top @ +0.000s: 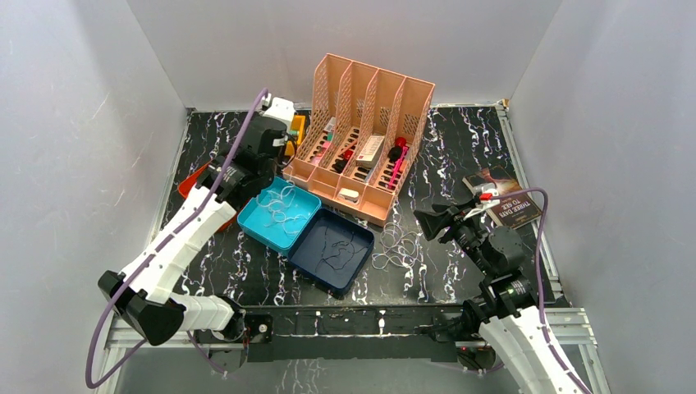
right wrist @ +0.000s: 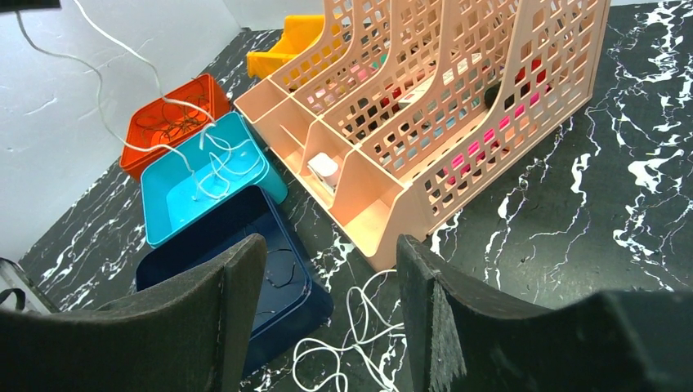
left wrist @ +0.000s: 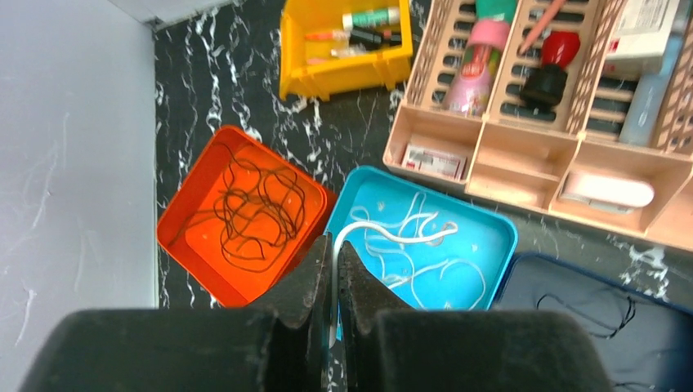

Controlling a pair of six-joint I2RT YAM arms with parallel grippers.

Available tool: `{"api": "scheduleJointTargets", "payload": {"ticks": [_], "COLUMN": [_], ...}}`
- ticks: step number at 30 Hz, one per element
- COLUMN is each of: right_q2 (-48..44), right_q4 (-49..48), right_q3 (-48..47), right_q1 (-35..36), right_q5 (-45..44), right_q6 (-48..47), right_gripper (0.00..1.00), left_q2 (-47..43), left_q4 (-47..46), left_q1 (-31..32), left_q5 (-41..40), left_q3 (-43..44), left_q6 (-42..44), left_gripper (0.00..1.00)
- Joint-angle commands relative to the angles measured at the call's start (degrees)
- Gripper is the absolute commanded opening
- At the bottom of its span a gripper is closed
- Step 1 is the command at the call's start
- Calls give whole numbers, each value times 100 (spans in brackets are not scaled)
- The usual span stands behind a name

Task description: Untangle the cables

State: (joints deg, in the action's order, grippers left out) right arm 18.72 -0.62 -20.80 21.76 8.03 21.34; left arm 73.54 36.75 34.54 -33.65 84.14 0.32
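Note:
My left gripper [left wrist: 333,245] is shut on a thin white cable [left wrist: 392,233]. The cable trails down among other white cables in the light blue tray [left wrist: 507,237]. In the right wrist view that cable [right wrist: 122,131] hangs from the top left into the light blue tray [right wrist: 159,233]. Dark brown cables [left wrist: 257,208] lie in the orange tray [left wrist: 188,245]. Black cables [top: 336,246] lie in the dark blue tray [top: 361,258]. A loose tangle of white cables [top: 398,246] rests on the table. My right gripper [right wrist: 331,245] hovers open and empty above the white tangle [right wrist: 359,335].
A peach file organizer [top: 369,123] full of small items stands behind the trays. A yellow bin [left wrist: 343,69] sits at its left. A book [top: 505,201] lies at the right edge, behind my right gripper [top: 435,220]. White walls enclose the black marbled table.

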Motion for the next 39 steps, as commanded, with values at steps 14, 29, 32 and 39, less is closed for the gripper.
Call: {"api": "scheduleJointTargets", "payload": {"ticks": [14,29,32,39], "right_q2": [42,-390,-439,-472], "right_q4": [-465,-54,-30,50], "right_q3": [-57,-9,12,-3], "right_q1": [-11,-9,-13,-9], "right_q5": [120,-62,-82,-114], "right_q6": [54,67,80,49], "right_gripper": [68,68,68,68], "left_q2": [79,822,880,1023], "left_q4": [197,-1517,-1926,-2016], "left_q1": [-269,-803,-897,-1029], "left_q5": [1030,2030,2354,2310], "left_q3": [-1342,-866,-881,-1214], "left_q6": [-1067,-132,21,-181], "left_gripper": [0,0,0,0]}}
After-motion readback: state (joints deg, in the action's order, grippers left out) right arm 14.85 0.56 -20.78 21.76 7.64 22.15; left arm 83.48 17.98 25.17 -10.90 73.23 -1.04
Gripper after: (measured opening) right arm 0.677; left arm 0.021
